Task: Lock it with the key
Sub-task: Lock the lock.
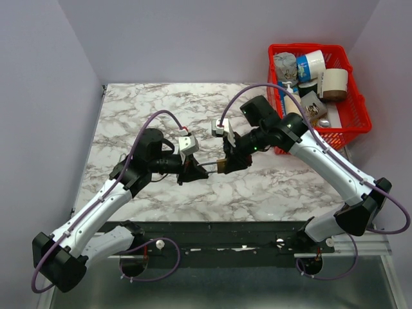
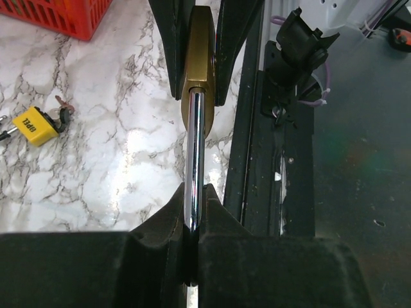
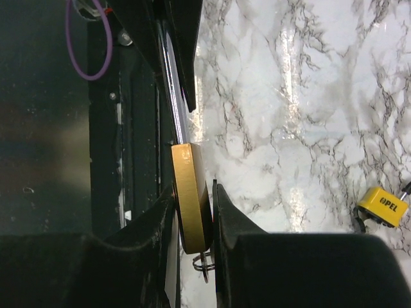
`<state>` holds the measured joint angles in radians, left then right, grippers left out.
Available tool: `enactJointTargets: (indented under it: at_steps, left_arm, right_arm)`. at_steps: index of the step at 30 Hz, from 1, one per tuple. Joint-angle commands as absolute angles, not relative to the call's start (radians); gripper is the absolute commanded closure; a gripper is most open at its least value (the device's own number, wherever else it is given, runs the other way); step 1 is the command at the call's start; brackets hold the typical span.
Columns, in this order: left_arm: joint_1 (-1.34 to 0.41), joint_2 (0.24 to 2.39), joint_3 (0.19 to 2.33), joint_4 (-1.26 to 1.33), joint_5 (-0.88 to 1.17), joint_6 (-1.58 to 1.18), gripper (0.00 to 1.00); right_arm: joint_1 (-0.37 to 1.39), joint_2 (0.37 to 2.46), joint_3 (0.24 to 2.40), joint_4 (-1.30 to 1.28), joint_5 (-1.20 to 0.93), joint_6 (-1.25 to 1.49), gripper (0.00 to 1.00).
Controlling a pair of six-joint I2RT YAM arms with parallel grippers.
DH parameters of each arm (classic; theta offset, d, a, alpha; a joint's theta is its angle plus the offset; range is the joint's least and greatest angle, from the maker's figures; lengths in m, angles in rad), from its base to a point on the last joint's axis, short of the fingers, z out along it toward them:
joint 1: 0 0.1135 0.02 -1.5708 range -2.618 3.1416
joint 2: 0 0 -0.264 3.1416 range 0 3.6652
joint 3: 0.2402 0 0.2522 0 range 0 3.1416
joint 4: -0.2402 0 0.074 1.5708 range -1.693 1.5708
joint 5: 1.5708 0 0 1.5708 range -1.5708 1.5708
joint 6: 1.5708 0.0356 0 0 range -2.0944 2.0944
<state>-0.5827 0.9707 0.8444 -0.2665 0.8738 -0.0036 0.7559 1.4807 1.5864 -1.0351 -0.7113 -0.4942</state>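
A brass padlock (image 1: 222,166) is held in the air between both grippers, above the marble table's middle. My left gripper (image 2: 192,205) is shut on its chrome shackle (image 2: 194,147). My right gripper (image 3: 192,189) is shut on the brass body (image 3: 191,196), which also shows in the left wrist view (image 2: 199,58). A wire key ring (image 3: 204,264) hangs at the body's lower end; the key itself is hidden. In the top view the left gripper (image 1: 193,170) and right gripper (image 1: 228,161) face each other, close together.
A second, yellow padlock (image 2: 33,125) with keys lies on the marble table (image 1: 148,109); it also shows in the right wrist view (image 3: 383,206). A red basket (image 1: 351,122) with several items stands at the back right. The table's black front rail (image 1: 212,228) runs below the grippers.
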Motion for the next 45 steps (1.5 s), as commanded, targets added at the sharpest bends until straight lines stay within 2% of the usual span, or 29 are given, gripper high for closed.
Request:
enactJointTargets:
  at_steps: [1, 19, 37, 45]
  left_arm:
    - [-0.663, 1.035, 0.868, 0.109, 0.804, -0.117, 1.0]
    - [-0.715, 1.051, 0.831, 0.282, 0.749, -0.149, 1.0]
    - [-0.715, 1.031, 0.816, 0.264, 0.836, 0.051, 1.0]
    - [-0.715, 1.025, 0.795, 0.399, 0.873, 0.018, 1.0]
  right_arm:
    - [0.899, 1.54, 1.62, -0.65, -0.864, -0.39, 0.99]
    - [0.913, 1.575, 1.648, -0.583, -0.902, -0.322, 0.99]
    - [0.931, 1.583, 1.67, -0.637, -0.962, -0.391, 0.99]
    - [0.95, 1.6, 1.684, -0.64, -0.953, -0.422, 0.99]
